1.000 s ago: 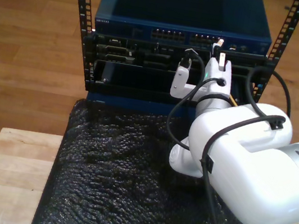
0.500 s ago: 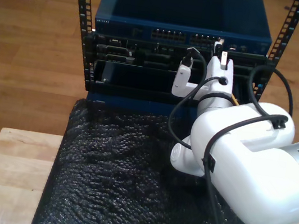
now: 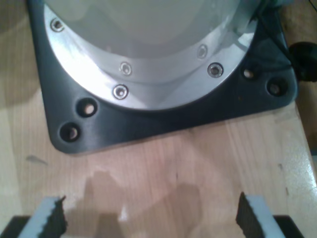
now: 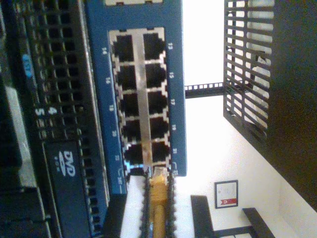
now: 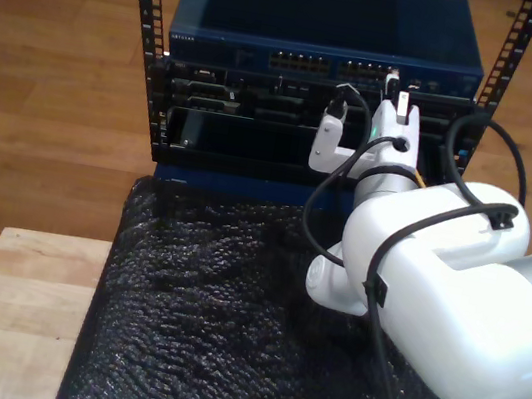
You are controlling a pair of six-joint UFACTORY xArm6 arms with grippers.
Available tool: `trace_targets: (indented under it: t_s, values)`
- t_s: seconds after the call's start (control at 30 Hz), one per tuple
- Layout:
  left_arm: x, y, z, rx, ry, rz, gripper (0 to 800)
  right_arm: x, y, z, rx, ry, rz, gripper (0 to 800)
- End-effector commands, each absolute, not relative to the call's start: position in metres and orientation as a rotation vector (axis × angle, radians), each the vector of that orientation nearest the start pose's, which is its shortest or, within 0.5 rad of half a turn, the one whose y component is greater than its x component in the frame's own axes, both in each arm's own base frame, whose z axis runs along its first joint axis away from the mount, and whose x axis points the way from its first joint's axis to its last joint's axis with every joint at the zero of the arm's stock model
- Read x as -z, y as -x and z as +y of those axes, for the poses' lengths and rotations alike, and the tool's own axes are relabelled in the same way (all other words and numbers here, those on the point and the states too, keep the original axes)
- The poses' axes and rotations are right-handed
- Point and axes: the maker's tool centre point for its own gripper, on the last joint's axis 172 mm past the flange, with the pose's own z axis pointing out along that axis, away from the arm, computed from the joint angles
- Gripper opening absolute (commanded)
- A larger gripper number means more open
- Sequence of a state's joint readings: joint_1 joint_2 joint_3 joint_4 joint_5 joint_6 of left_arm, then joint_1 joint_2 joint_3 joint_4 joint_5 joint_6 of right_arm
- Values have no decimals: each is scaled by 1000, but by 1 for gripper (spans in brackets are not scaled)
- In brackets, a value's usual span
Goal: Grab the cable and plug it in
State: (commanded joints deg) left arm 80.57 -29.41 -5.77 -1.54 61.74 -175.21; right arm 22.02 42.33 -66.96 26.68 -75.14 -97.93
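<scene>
Now, line by line
Cable: the yellow-orange cable runs lengthwise between the second gripper's fingers, its long axis aimed straight at the blue switch; in the exterior view a short yellow stretch shows beside the white arm
Plug: the small clear plug at the cable's tip points into the port block, right at the edge of the last pair of ports; whether it is seated cannot be told
Second gripper: the second gripper is clamped on the cable, a dark ridged finger pressed against each side just behind the plug; in the exterior view it reaches up to the switch's row of ports towards the exterior view's right
Switch: blue box on top of the black rack, two rows of ports with small white numbers alongside; a unit with a disc-drive logo sits next to it in the second wrist view
First gripper: the first gripper has its fingers wide apart with nothing between them, over a pale wooden surface
Base plate: a dark plate with bolt holes and a shiny metal ring lies ahead of the first gripper
Foreground: black bubble wrap covers the wooden table in front of the rack
</scene>
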Motion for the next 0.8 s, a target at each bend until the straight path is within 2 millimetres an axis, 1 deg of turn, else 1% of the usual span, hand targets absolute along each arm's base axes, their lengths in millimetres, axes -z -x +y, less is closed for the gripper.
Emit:
trace_targets:
  t_s: [0.33,0.53,0.8]
  values:
    - [-31,-24,113,573,2125,2679,800,-272,-665,134,-1251,-1179,1047,0]
    - [-31,-24,113,571,2124,2679,800,-266,-656,131,-1237,-1193,1074,0]
    - [-31,-24,113,573,2127,2678,800,-270,-650,131,-1237,-1191,1086,0]
